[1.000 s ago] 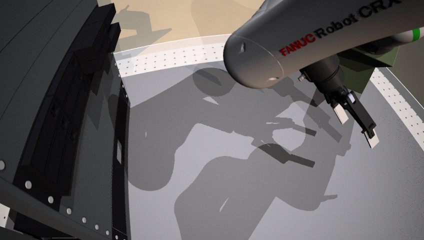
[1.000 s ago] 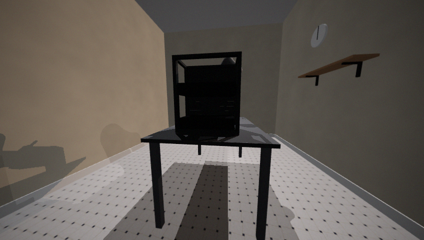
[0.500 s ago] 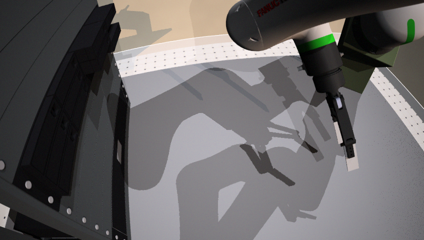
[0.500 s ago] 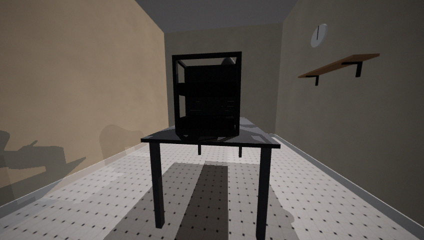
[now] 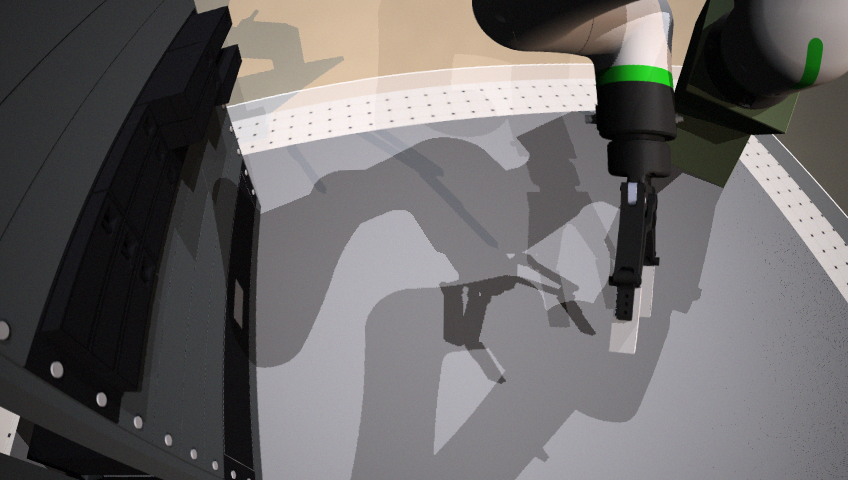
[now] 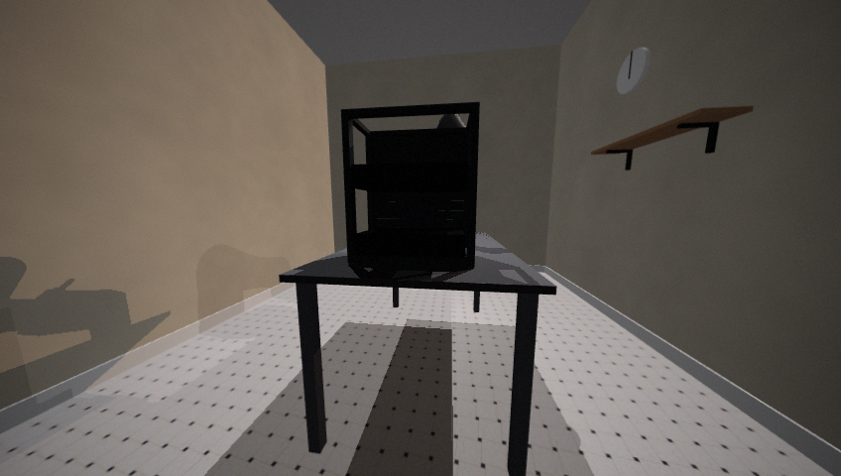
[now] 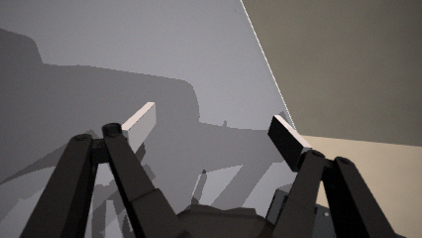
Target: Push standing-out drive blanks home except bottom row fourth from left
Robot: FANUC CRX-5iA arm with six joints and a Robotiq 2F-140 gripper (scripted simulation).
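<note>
The black rack [image 5: 107, 237] fills the left of the top view, seen at a steep angle. The storage chassis front with its dark drive blanks [image 5: 113, 237] runs down it; some blanks stand out from the face, but I cannot tell which rows or columns. In the exterior view the rack [image 6: 411, 188] stands on a black table and shows its rear side; the blanks are hidden there. My gripper [image 5: 631, 309] hangs over the grey table top at the right, far from the rack, open and empty. The wrist view shows both fingers wide apart over the table top.
The arm's base and upper links [image 5: 714, 65] fill the top right of the top view. The table's far edge [image 7: 267, 69] shows in the wrist view, with wall beyond. A wooden shelf [image 6: 672, 126] and a clock [image 6: 631, 69] hang on the right wall.
</note>
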